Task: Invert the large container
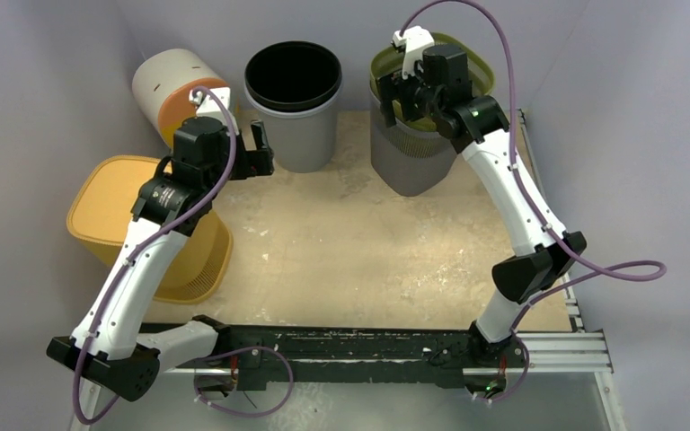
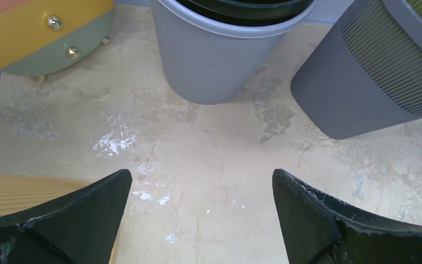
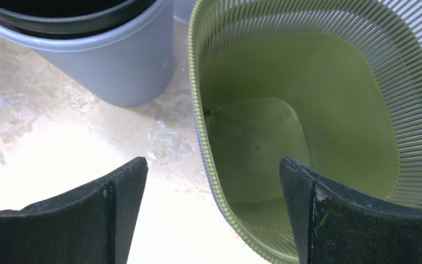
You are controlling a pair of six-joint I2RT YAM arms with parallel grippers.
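Observation:
A tall slatted basket (image 1: 404, 162), grey outside and green inside, stands upright and open at the back right. My right gripper (image 1: 411, 101) is open above its near-left rim. In the right wrist view the rim (image 3: 209, 148) runs between the fingers of the right gripper (image 3: 213, 165), one finger over the table and one over the green inside (image 3: 286, 110); nothing is held. My left gripper (image 1: 260, 148) is open and empty above the bare table, left of a grey bin (image 1: 301, 135). In the left wrist view the left gripper (image 2: 201, 181) faces the bin (image 2: 214, 60) and the basket (image 2: 357, 82).
The grey bin with a black liner stands upright at the back centre and also shows in the right wrist view (image 3: 110, 60). A white and orange canister (image 1: 171, 85) lies tilted at the back left. A wide yellow slatted basket (image 1: 112, 202) sits under the left arm.

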